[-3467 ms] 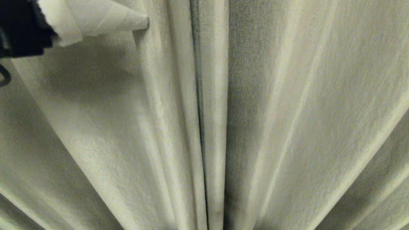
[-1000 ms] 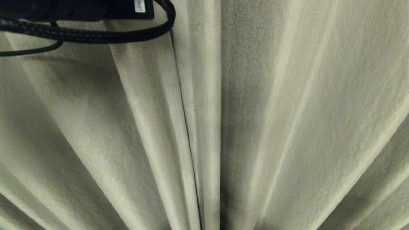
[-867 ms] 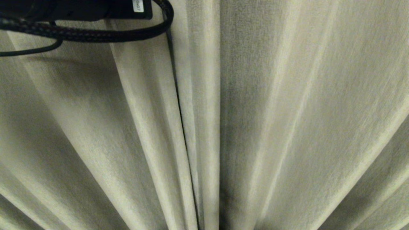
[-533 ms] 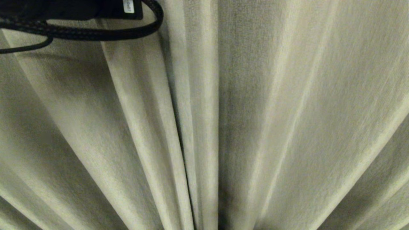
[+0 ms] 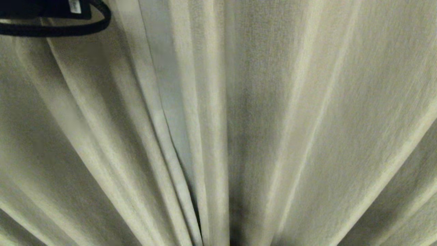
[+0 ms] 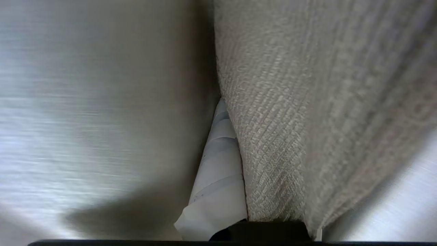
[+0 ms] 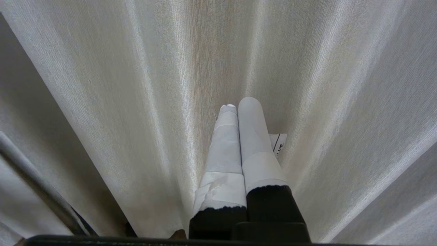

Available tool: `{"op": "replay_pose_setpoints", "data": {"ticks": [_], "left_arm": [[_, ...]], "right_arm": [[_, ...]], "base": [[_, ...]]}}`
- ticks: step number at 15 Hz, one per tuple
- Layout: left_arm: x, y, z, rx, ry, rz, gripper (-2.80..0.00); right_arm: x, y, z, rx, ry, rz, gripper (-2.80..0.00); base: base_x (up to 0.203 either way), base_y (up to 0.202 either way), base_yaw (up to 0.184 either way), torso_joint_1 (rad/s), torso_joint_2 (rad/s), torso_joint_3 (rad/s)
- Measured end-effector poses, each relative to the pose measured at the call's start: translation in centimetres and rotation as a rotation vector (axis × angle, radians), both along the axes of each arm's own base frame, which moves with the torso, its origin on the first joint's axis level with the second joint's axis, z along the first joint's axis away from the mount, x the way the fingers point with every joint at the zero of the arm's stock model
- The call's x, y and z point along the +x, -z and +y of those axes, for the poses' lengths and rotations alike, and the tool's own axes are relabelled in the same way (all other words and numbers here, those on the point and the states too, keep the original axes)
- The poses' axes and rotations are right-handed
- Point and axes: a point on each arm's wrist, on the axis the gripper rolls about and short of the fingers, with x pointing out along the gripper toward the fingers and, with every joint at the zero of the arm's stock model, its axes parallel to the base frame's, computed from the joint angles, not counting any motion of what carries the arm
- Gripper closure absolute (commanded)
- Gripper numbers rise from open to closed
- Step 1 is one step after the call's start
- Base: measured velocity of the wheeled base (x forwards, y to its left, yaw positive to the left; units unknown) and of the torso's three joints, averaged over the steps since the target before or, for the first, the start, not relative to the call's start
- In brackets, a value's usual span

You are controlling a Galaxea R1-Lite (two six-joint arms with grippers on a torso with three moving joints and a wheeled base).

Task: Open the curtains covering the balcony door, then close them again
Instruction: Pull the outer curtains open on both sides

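Small white tag (image 7: 279, 142) with black marks; brown patch (image 7: 177, 234) at view's edge, too small to identify.

The curtains (image 5: 259, 130) are filling the whole head view and running off every edge, hiding whatever stands behind them. Only a dark piece of the left arm (image 5: 37, 7) and its black cable loop (image 5: 85, 29) are showing at the upper left corner, the rest being cut off. In the left wrist view a coarse woven fold (image 6: 290, 130) is covering one of the taped fingers (image 6: 218, 184) of the left gripper (image 6: 239, 112), and the smooth fabric beside it is blurring into streaks.
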Motion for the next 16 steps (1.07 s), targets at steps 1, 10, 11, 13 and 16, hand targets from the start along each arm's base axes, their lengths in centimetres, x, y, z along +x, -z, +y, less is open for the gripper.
{"op": "replay_pose_setpoints", "data": {"ticks": [1,10,11,13,16], "left_arm": [[0.1,-0.2,0.8,-0.003,-0.034,-0.007,0.0],[0.1,-0.2,6.8,0.002,-0.31,-0.024,0.0],[0.0,-0.3,7.0,-0.002,-0.319,-0.027,0.0],[-0.3,-0.4,7.3,-0.006,-0.327,-0.032,0.0],[-1.1,-0.6,7.4,-0.012,-0.311,-0.043,0.0]], "right_arm": [[0.0,0.0,0.0,0.0,0.0,0.0,0.0],[0.0,0.0,0.0,0.0,0.0,0.0,0.0],[0.0,0.0,0.0,0.0,0.0,0.0,0.0],[0.0,0.0,0.0,0.0,0.0,0.0,0.0],[0.0,0.0,0.0,-0.001,0.0,0.0,0.0]], "base": [[0.0,0.0,0.0,0.0,0.0,0.0],[0.0,0.0,0.0,0.0,0.0,0.0],[0.0,0.0,0.0,0.0,0.0,0.0],[0.0,0.0,0.0,0.0,0.0,0.0],[0.0,0.0,0.0,0.0,0.0,0.0]]}}
